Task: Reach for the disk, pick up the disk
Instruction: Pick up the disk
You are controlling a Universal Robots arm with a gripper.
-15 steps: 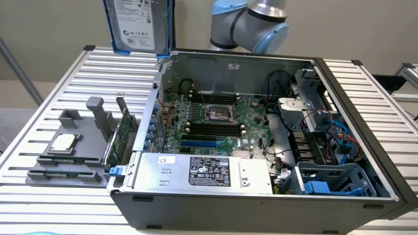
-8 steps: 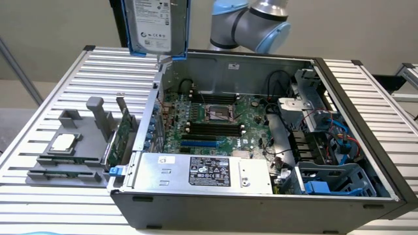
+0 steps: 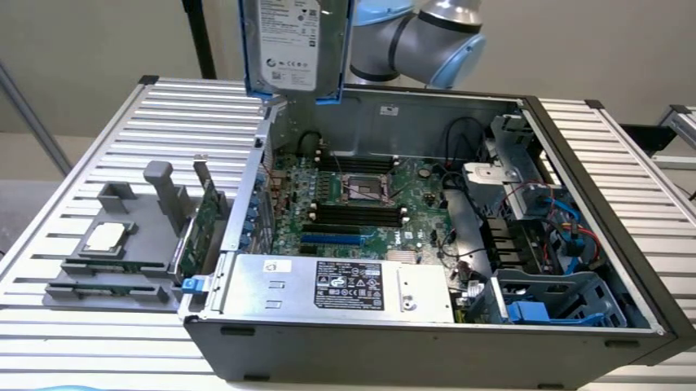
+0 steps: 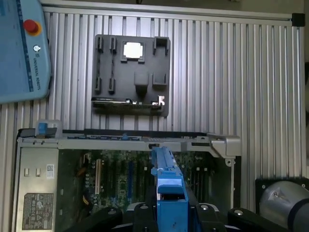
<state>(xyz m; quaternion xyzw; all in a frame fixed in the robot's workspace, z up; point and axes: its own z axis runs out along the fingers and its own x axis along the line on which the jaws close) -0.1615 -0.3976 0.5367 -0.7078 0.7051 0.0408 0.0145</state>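
The disk (image 3: 293, 41), a silver-grey hard drive with a white printed label and blue rails on its edges, hangs upright in the air above the back left corner of the open computer case (image 3: 609, 322). In the wrist view the disk (image 4: 166, 181) appears edge-on as a blue rail running out from between the dark fingers (image 4: 142, 212). My gripper (image 4: 167, 209) is shut on the disk, well above the motherboard (image 4: 120, 179). The robot arm (image 3: 435, 37) reaches in from the back.
The case holds a motherboard (image 3: 359, 195), a silver box with a black label (image 3: 348, 285) at the front and a blue drive cage (image 3: 555, 297) at the exterior view's right. A grey fixture (image 3: 109, 261) with a small square chip (image 3: 106, 238) lies on the slatted table. A pendant (image 4: 21, 48) lies nearby.
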